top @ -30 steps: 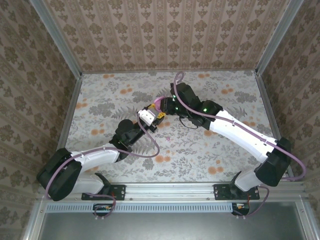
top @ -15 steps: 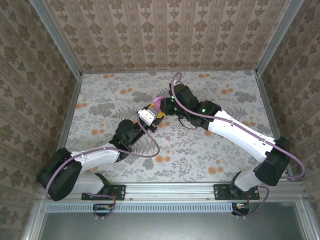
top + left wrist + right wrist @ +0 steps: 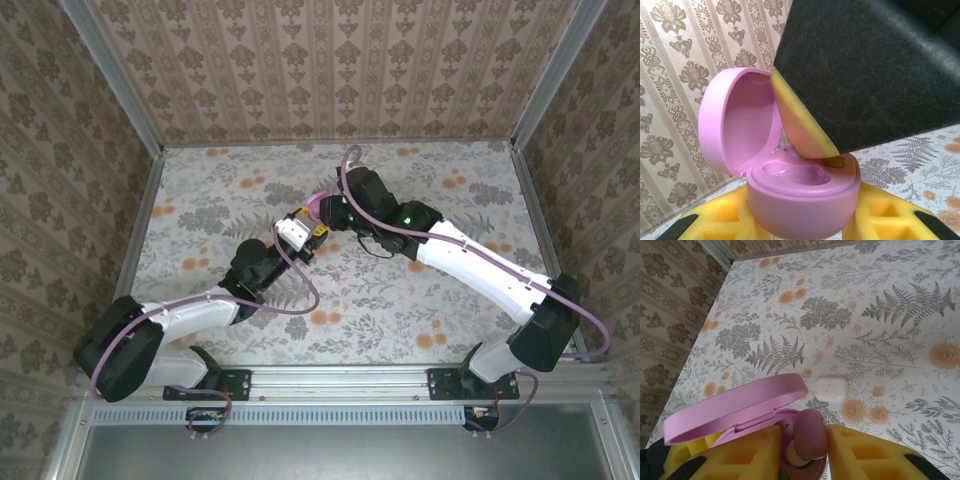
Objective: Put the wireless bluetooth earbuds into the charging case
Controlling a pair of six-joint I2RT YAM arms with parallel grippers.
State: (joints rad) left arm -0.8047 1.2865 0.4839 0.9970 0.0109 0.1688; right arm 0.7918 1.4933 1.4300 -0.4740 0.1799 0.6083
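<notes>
A pink charging case (image 3: 800,195) sits with its lid (image 3: 735,125) swung open, and my left gripper (image 3: 800,222) is shut on its base between yellow fingers (image 3: 715,220). One empty socket faces up. My right gripper (image 3: 810,450) is part open around a magenta earbud (image 3: 812,435) resting in the case. In the left wrist view, a right-gripper yellow finger (image 3: 800,125) reaches down to the case's rim. From above, the two grippers (image 3: 312,222) (image 3: 327,212) meet at mid-table around the case (image 3: 316,206).
A small white case (image 3: 831,388) lies shut on the flowered table (image 3: 890,315) just beyond the pink one. A tiny pink speck (image 3: 337,277) rests on the table in front of the grippers. Patterned walls (image 3: 330,70) enclose the table on three sides.
The right gripper has stayed in place at the pink case. The left arm holds still.
</notes>
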